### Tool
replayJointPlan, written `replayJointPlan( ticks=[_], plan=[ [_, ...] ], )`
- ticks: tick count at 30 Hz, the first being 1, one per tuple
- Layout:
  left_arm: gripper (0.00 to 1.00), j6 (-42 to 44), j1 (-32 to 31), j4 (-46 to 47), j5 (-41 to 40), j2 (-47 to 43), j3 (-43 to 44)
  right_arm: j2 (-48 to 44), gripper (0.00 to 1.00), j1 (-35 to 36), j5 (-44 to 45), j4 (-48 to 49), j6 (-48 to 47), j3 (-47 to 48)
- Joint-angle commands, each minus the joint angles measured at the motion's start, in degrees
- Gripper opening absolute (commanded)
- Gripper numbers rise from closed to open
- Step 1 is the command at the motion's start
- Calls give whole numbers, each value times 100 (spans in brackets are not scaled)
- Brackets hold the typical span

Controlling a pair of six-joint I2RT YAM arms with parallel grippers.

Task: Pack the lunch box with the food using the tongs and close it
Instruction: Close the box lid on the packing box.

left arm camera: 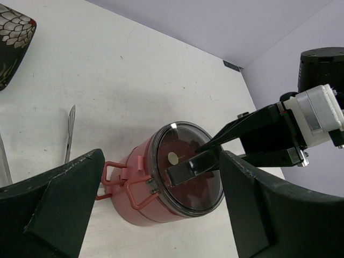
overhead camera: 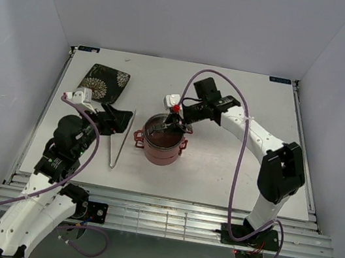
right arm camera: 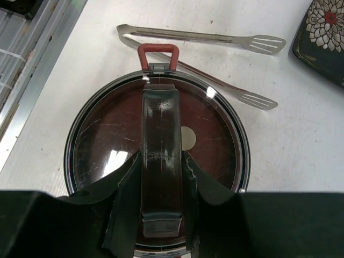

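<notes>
We can see inside the lunch box [right arm camera: 157, 51]. The dark lid [right arm camera: 215, 145] under the right jaws shows some glare, but the red inside and a pale round piece can be seen through it. A bit of the lid's nearest rim and the near end of its handle [right arm camera: 160, 129] show between those jaws' black fingers [right arm camera: 121, 188]. Beyond them, the patterned plate [right arm camera: 322, 37] is cut off at the frame's corner. From the left wrist, the tongs [left arm camera: 70, 129] appear only as two slivers left of the left jaws, the rest cut off or behind a finger [left arm camera: 54, 209]. From above, the right jaws' tips merge into the dark lid.
</notes>
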Motion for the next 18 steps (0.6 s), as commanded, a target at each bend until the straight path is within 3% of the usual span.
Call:
replayJointPlan(
  ticks=[1,6,10,15,18],
  plan=[
    [98,-32,21,-124,-48,-67,161,-252,23,34,278,246,-52,33],
    [98,-59,21,-203,-109,-111,170,-419,21,174,252,342,283,-115],
    [98,-67,21,-273,-171,-164,223,-814,17,236,288,1201,616,-651],
    [98,-129,21,-300,-145,-190,205,-1017,8,228,305,1537,1055,-837],
    [98,-146,21,-300,-136,-173,214,-1148,8,236,296,1906,1591,-968]
  ],
)
